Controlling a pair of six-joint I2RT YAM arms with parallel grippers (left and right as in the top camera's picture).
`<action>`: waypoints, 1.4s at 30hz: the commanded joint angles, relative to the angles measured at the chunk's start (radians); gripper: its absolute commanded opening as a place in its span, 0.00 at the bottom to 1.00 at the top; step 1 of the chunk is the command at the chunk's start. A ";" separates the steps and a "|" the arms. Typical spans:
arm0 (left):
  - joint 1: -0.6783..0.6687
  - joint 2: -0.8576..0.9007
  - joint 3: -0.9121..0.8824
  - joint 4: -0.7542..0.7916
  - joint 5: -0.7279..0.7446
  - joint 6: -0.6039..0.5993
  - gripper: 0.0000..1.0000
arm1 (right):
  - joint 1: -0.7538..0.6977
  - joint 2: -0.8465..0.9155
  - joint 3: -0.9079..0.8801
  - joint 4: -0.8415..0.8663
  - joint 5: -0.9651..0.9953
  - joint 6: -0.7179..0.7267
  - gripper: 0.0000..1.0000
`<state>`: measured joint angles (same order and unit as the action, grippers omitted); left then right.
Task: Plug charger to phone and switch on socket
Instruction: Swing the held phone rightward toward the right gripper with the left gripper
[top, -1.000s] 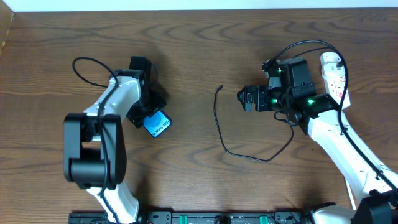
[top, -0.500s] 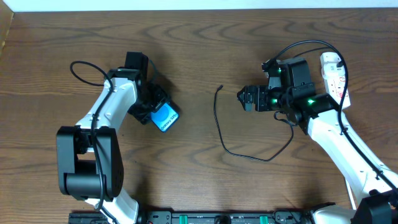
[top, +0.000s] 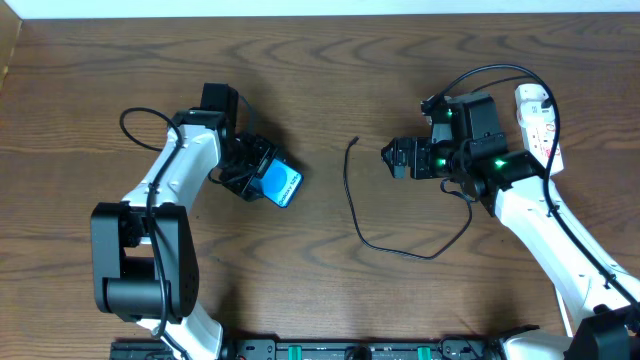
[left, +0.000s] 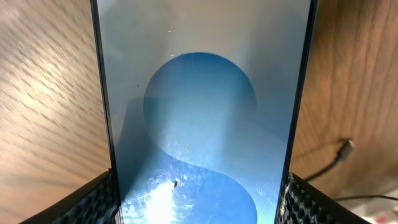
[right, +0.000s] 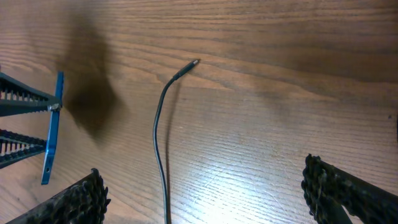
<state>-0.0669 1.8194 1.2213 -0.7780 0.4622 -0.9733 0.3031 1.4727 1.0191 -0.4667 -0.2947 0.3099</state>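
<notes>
Your left gripper (top: 256, 172) pinches the phone (top: 281, 186) by its two long sides, left of the charger (top: 349, 196). Your right gripper (top: 387, 158) sits just right of the charger's small tip, with its fingers spread wide and nothing between them. The socket (top: 538, 121) lies far right of the charger.

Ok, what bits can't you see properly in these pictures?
- Overhead: the white power strip is partly under the right arm; its switch is too small to read.
- Overhead: the thin black cable disappears beneath that arm, hiding its far end.
- Left wrist: the blue-screened smartphone is cut off top and bottom by the frame.
</notes>
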 joint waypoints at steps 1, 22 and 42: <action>0.006 -0.011 0.009 0.003 0.105 -0.132 0.74 | -0.007 0.003 0.012 0.002 0.005 -0.011 0.99; 0.004 -0.011 0.009 0.063 0.309 -0.367 0.70 | -0.007 0.003 0.012 0.002 0.005 -0.011 0.99; -0.042 -0.011 0.009 0.172 0.322 -0.547 0.70 | -0.007 0.003 0.012 -0.005 -0.004 -0.011 0.99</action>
<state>-0.1085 1.8194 1.2213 -0.6079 0.7395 -1.4513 0.3031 1.4727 1.0191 -0.4679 -0.2951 0.3099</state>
